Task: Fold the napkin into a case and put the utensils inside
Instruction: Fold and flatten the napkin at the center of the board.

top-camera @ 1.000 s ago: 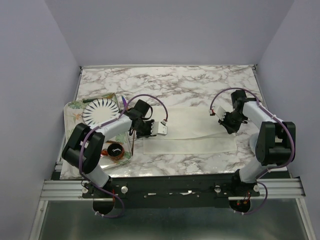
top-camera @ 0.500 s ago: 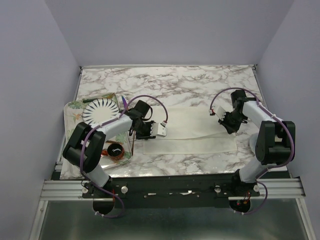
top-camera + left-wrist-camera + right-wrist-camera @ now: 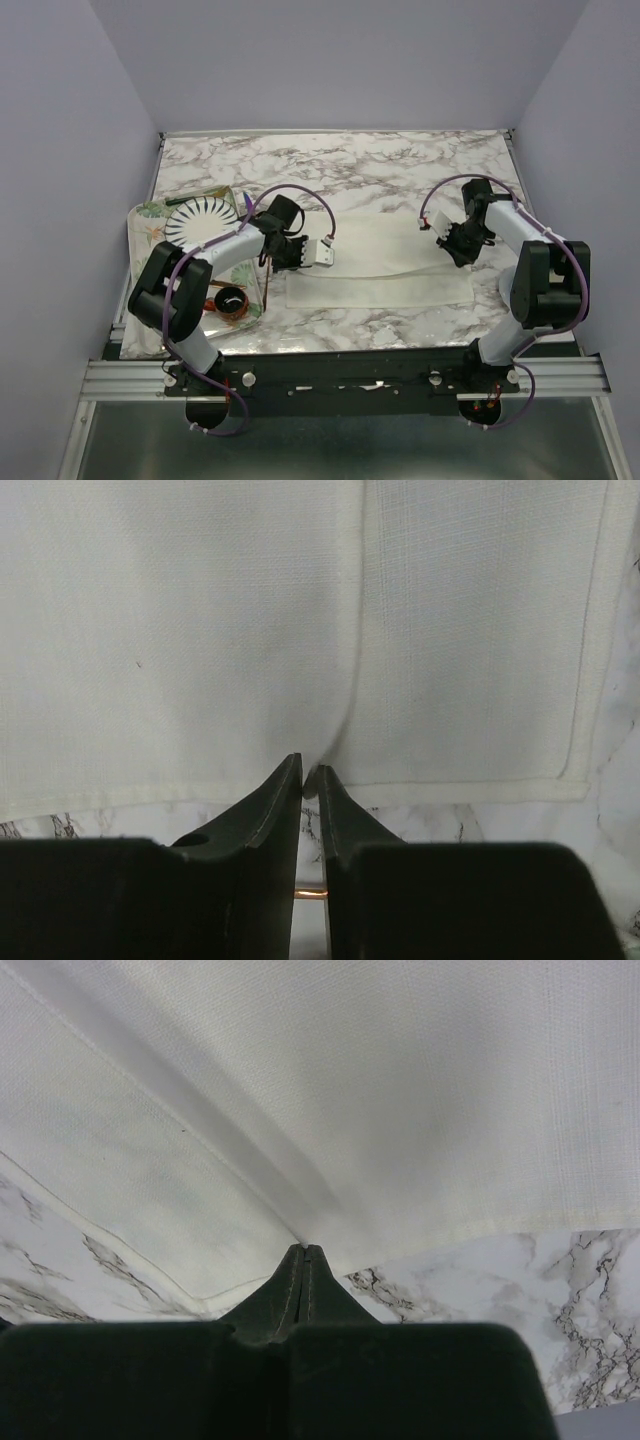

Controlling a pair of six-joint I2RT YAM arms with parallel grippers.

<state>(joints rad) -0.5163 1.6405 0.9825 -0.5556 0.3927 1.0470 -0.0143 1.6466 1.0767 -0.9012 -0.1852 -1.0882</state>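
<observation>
A marbled counter fills the walled work cell, with two arms bolted at its near edge. The cream napkin lies as a wide rectangle across the middle of the counter, between the arms. One layer sits over another, and a narrower strip is exposed along the near side.

The left arm reaches in from the left to the napkin's left edge. In its wrist view the left jaws are nearly pressed together, pinching a small peak of cloth just inside the hem, with a crease running away from the tips. The right arm bends in from the right to the opposite edge. There the right jaws are closed tight on a raised fold of the napkin, with bare marble showing on either side.

At the left side of the counter lies a floral mat. It carries a white plate with black radial stripes and, nearer the arm bases, a small dark bowl. A slim purple-blue utensil lies just beside the plate's right rim, apart from the napkin. A thin copper glint shows low between the left jaws, too little of it to identify.
</observation>
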